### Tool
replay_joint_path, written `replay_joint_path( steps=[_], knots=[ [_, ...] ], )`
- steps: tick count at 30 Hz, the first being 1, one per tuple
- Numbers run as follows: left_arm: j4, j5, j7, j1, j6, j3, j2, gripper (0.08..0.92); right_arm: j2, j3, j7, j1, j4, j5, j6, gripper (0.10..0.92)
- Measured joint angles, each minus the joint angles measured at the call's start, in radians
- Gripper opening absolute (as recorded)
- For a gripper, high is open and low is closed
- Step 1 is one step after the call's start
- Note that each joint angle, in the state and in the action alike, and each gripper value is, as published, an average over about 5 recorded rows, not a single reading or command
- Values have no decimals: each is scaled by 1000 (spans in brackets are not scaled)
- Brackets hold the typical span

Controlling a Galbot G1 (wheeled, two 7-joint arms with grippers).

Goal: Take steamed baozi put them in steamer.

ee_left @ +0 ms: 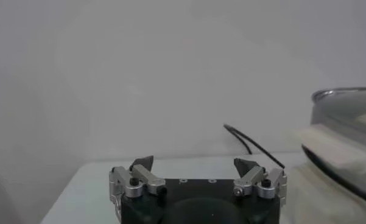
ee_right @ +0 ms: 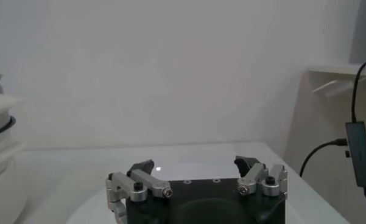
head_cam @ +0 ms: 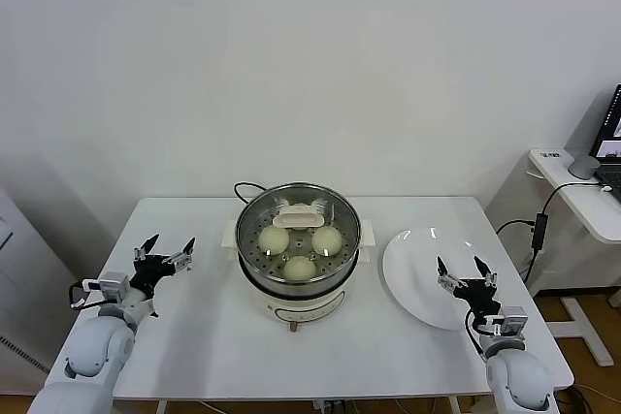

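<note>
The steamer [head_cam: 250,225] stands in the middle of the table on its white base, with a glass lid and its cream handle [head_cam: 299,213] over it. Three baozi show through the lid: one at the left [head_cam: 274,238], one at the right [head_cam: 326,238] and one at the front [head_cam: 299,267]; a fourth is not visible. My left gripper [head_cam: 165,251] is open and empty over the table, left of the steamer. My right gripper [head_cam: 458,270] is open and empty above the white plate [head_cam: 412,269]. The steamer's edge shows in the left wrist view [ee_left: 347,128].
A black cord [head_cam: 245,187] runs from behind the steamer; it also shows in the left wrist view [ee_left: 249,143]. A side desk [head_cam: 582,191] with a laptop and hanging cables stands off the table's right end. A wall is close behind.
</note>
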Motion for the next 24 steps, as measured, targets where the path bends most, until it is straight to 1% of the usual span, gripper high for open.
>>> replay_joint_path(
  steps=[6,24],
  knots=[
    [18,-2,-4,2,-7,-1,-1,823,2,-3,-4,0,-2,-1,-2,823],
    [18,-1,-8,23,-13,-19,-4,823,5,5,-19,-5,-1,-18,-13,823]
  ],
)
